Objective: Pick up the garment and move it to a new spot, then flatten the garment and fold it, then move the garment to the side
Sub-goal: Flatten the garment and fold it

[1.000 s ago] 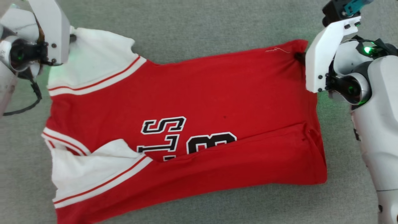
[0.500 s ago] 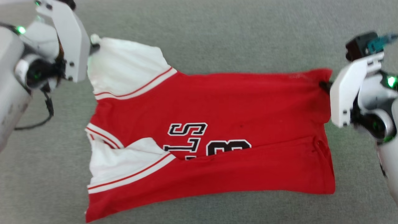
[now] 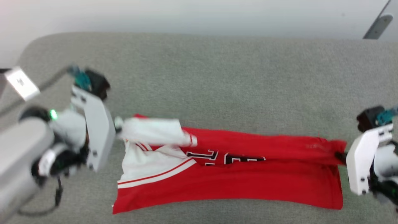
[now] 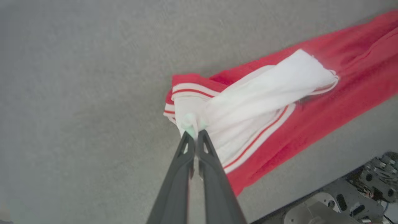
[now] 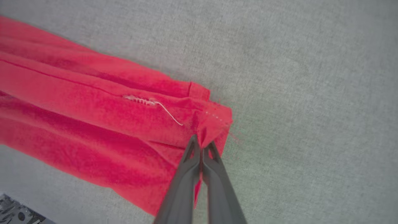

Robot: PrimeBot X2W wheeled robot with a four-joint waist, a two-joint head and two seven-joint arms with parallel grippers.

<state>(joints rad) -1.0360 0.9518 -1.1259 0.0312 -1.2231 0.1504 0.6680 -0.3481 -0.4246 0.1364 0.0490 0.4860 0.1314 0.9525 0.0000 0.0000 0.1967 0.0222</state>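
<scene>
The garment [image 3: 236,183] is a red T-shirt with white sleeves, lying lengthwise left to right on a grey padded surface, its far half lifted over the near half. My left gripper [image 3: 117,127] is shut on the white sleeve end [image 4: 192,123], pinching it between dark fingers [image 4: 186,155]. My right gripper [image 3: 339,155] is shut on the red hem corner [image 5: 214,124] at the garment's right end. Black lettering [image 3: 224,157] shows partly under the lifted fold.
The grey padded surface [image 3: 217,84] stretches wide behind the garment, ending at a pale wall at the top. A metal bracket [image 3: 377,25] stands at the top right. Part of the robot's base [image 4: 357,199] shows at the lower right of the left wrist view.
The head camera has tilted up, showing the far edge and wall. Both grippers carried the garment's far edge toward the near edge, so the visible red front has narrowed and the lettering is mostly covered.
</scene>
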